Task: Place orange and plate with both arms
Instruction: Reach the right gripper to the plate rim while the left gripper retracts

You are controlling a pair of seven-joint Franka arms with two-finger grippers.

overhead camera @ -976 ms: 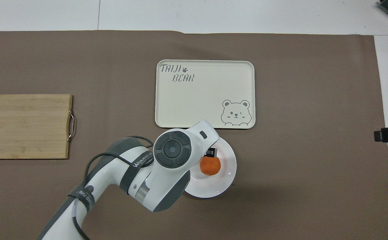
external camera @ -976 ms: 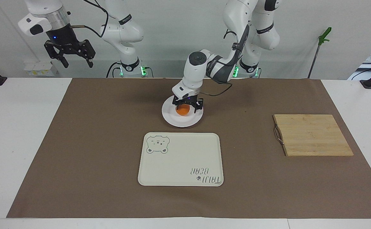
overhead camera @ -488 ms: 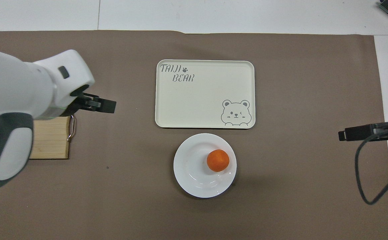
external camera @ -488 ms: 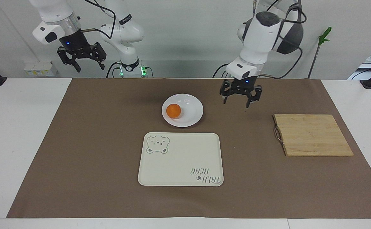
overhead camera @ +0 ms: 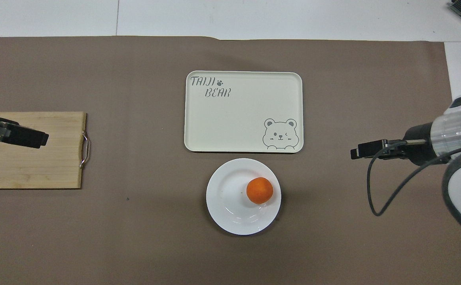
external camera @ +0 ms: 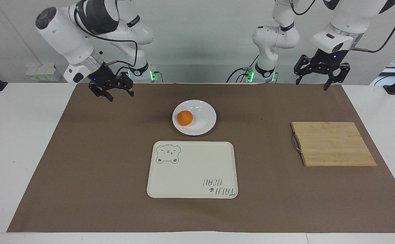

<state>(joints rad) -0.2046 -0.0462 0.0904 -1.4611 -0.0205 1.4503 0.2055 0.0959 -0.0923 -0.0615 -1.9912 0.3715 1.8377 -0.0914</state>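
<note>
A round bright orange (external camera: 185, 118) is sitting loose on a glossy white plate (external camera: 202, 126) at mid-tabletop, just nearer the robots than a cream bear-print tray (external camera: 192, 176). The right gripper (external camera: 111, 88) and left gripper (external camera: 321, 73) are hanging with fingers spread, empty. Tilting the slick, shallow plate would likely send the orange rolling off.

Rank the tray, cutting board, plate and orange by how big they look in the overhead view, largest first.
1. Tray
2. Cutting board, though the left gripper above it covers part and the view's edge cuts it off
3. Plate
4. Orange, lying on the plate
</note>
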